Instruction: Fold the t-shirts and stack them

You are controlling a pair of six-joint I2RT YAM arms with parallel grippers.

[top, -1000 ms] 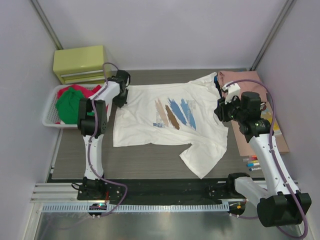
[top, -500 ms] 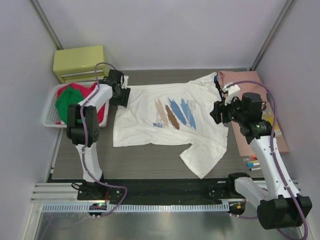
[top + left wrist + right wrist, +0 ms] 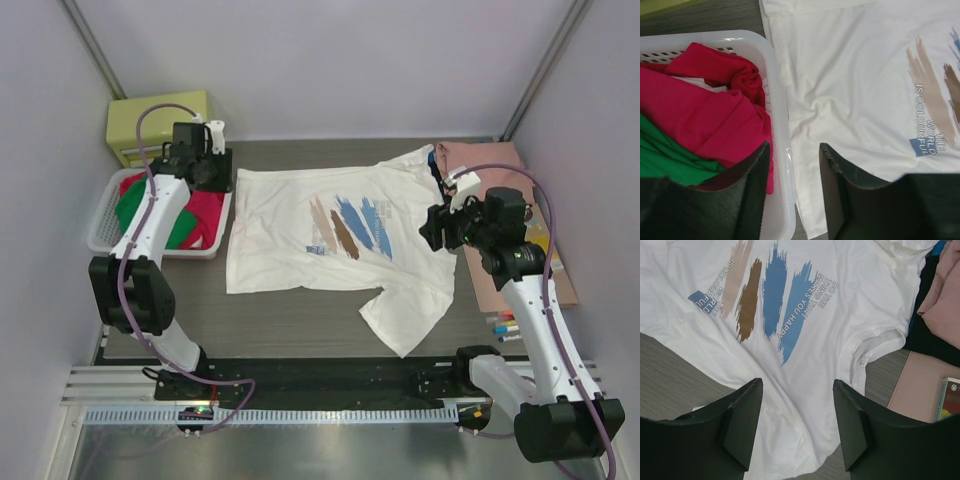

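The white short-sleeved cloth t-shirt with blue, brown and pink brush-stroke print (image 3: 330, 235) lies spread print-up on the dark wood-grain table (image 3: 300, 320), apparently flattened so its sides can be folded in. The left gripper (image 3: 793, 147) hangs over the rim of the white slotted plastic basket (image 3: 780, 125), just beside the shirt's left edge. Its jaws are apart and empty. The right gripper (image 3: 797, 385) hovers over the shirt's right side, jaws likewise apart with nothing between them. The two seem poised for opposite edges. A crumpled red cloth shirt (image 3: 715, 115) and green cloth shirt (image 3: 660, 155) sit in the basket, and a salmon-pink cloth shirt (image 3: 480, 160) lies far right, likely where the stack goes.
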